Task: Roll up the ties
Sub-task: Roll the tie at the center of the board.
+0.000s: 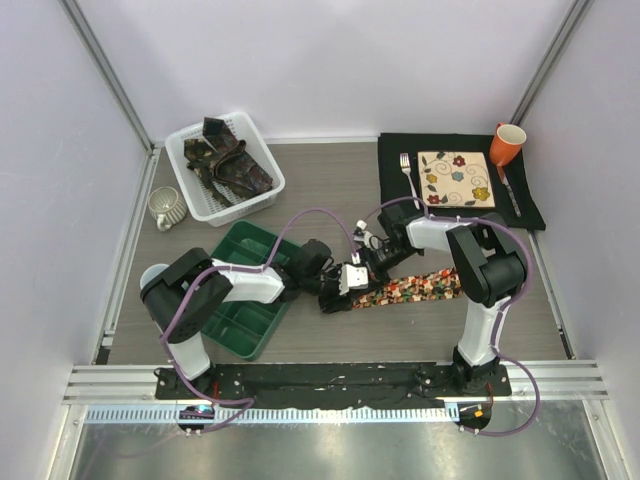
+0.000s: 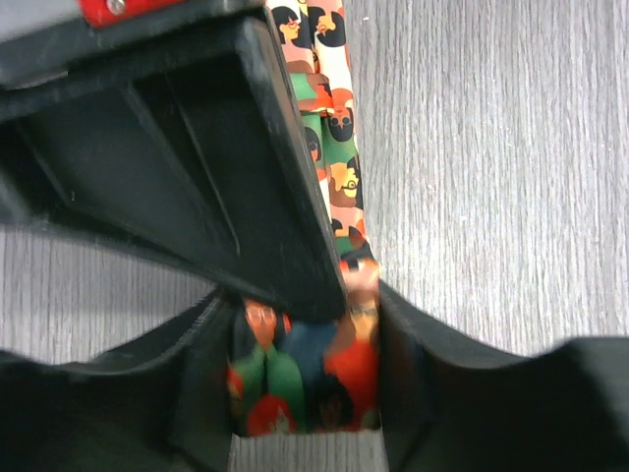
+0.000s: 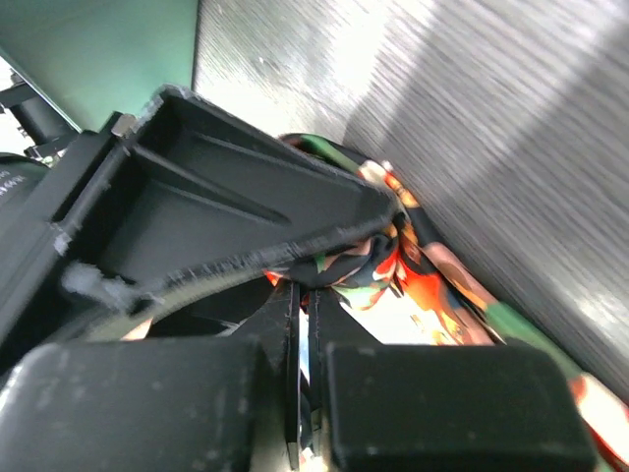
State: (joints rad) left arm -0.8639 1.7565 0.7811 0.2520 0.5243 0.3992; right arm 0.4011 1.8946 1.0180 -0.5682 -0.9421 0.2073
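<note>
A bright red-orange patterned tie point(image 1: 420, 288) lies flat across the table, running right from both grippers. Its left end is bunched up between the fingers of my left gripper point(image 2: 305, 393), which stand half open on both sides of it. My right gripper point(image 3: 303, 295) is shut, pinching a fold of the same tie point(image 3: 432, 295) at its tips. It reaches in from above and meets the left gripper point(image 1: 340, 285) at its fingertips. The rest of the tie point(image 2: 329, 128) stretches away over the wood. Dark patterned ties point(image 1: 232, 160) lie heaped in a white basket point(image 1: 262, 195) at the back left.
A green compartment tray point(image 1: 245, 300) sits under the left arm. A grey mug point(image 1: 165, 208) stands left of the basket. At the back right, a black mat point(image 1: 400, 180) carries a floral square plate point(image 1: 456, 179), a fork point(image 1: 408, 175) and an orange cup point(image 1: 506, 143).
</note>
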